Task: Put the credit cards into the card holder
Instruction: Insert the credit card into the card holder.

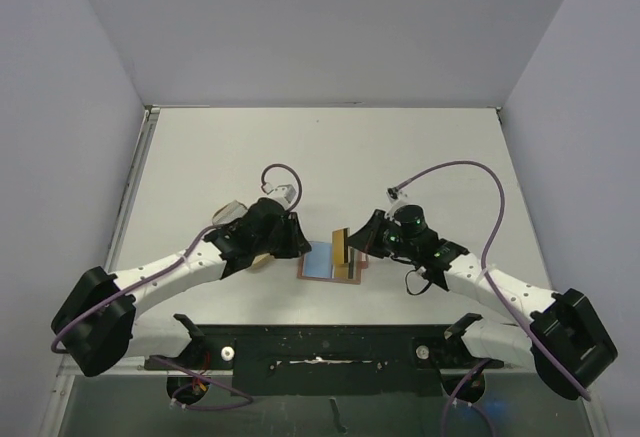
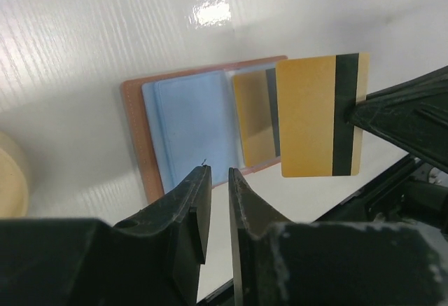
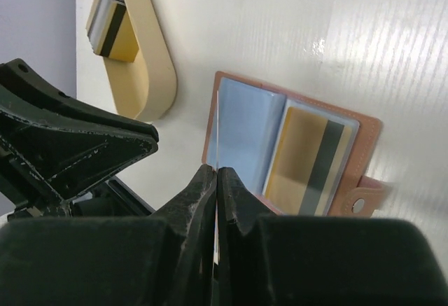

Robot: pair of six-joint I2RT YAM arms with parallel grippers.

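R gripper (image 3: 215, 174) clamps gold plastic card w/ dark stripe (image 2: 308, 117) upright over open reddish-brown leather card holder (image 2: 133, 134), prob. to slot it edge-first; L gripper (image 2: 219, 174), jaws slightly apart & empty, hovers beside holder.

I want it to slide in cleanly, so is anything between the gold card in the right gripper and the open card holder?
Nothing visible. The gold card hangs over the open card holder with only clear air between them. The left gripper sits beside the holder, not between.
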